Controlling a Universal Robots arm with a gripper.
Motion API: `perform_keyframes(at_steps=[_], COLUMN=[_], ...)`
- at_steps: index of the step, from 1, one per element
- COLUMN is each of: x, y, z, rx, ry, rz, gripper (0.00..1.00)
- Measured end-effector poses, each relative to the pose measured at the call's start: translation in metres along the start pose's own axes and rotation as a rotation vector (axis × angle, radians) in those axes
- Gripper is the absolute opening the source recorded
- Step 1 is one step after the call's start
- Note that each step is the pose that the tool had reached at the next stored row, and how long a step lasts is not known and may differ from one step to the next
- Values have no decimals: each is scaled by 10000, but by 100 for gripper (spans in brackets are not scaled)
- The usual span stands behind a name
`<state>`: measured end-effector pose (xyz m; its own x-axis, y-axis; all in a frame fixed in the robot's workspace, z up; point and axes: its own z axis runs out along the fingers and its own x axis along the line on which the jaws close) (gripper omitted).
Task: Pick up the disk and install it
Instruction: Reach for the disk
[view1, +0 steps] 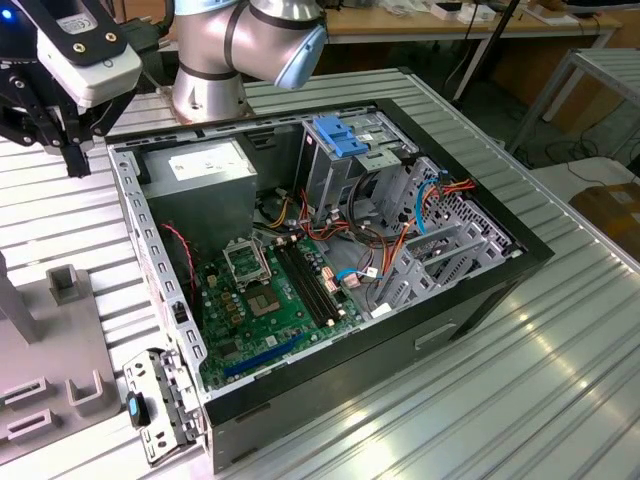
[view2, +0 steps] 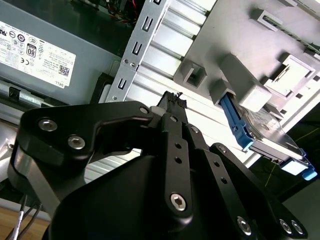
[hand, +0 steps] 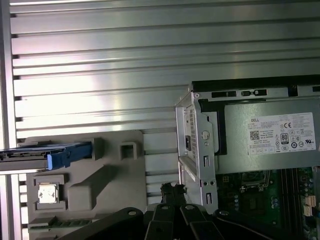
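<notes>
Second wrist view: tool (view2: 172, 101) pinched fully closed — gripping nothing — well apart from the disk (view2: 267, 134).

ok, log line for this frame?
gripper: shut, empty, over table beside case corner | disk: on edge in grey fixture, apart from gripper | case: open, disk not installed

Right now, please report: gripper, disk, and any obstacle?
Gripper shut, empty, over the table beside the computer case. Disk on edge in the grey holder, untouched. Nothing seen between them.
</notes>
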<state>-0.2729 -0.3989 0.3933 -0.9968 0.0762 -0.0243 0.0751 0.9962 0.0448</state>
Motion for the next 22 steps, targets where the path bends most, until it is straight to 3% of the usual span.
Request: perform_keyframes(at_steps=[22], x=[172], y=[-13], z=[-5], rx=[0], ry=[1], rz=[0], gripper=[11])
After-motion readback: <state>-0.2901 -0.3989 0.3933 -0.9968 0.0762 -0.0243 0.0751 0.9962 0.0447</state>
